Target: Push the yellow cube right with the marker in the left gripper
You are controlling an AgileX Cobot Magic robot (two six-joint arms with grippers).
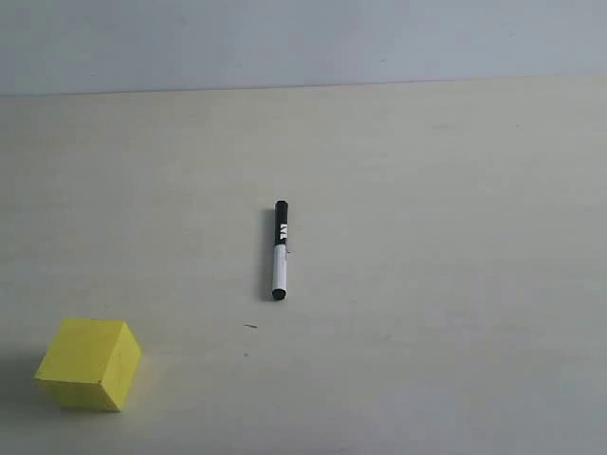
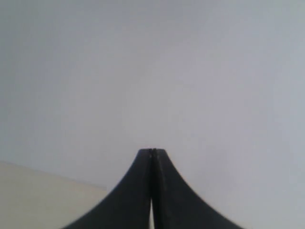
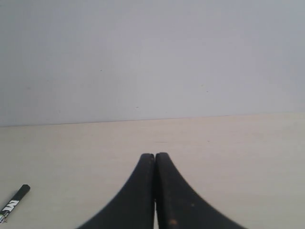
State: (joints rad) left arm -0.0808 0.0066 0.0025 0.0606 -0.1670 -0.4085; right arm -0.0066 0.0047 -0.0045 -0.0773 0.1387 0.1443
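The marker (image 1: 280, 248) is not in any grip: it lies flat on the pale table (image 1: 455, 284) near the middle of the exterior view, black cap end farther from the camera and black tip nearer. The yellow cube (image 1: 90, 363) sits well apart from it, toward the left and nearer the camera, one corner turned forward. Neither arm shows in the exterior view. The left hand (image 2: 152, 151) has its two dark fingers pressed together on nothing and faces mostly the bare wall (image 2: 152, 71), so neither task thing shows in the left wrist view. The right hand (image 3: 155, 155) is likewise closed and empty, and only the marker's cap end shows at the edge of its wrist view. The marker has to be picked up first. It looks light and stiff, and its smooth round barrel will probably roll or slip if nudged before the fingers close. The best hold is likely across the white barrel near its middle, squarely from above. That leaves one end free to serve as the pushing point. The cube's matte faces should slide rather than tip. It is bulky beside the thin marker, so a push off-centre could turn it. Contact low on its left face seems safest.
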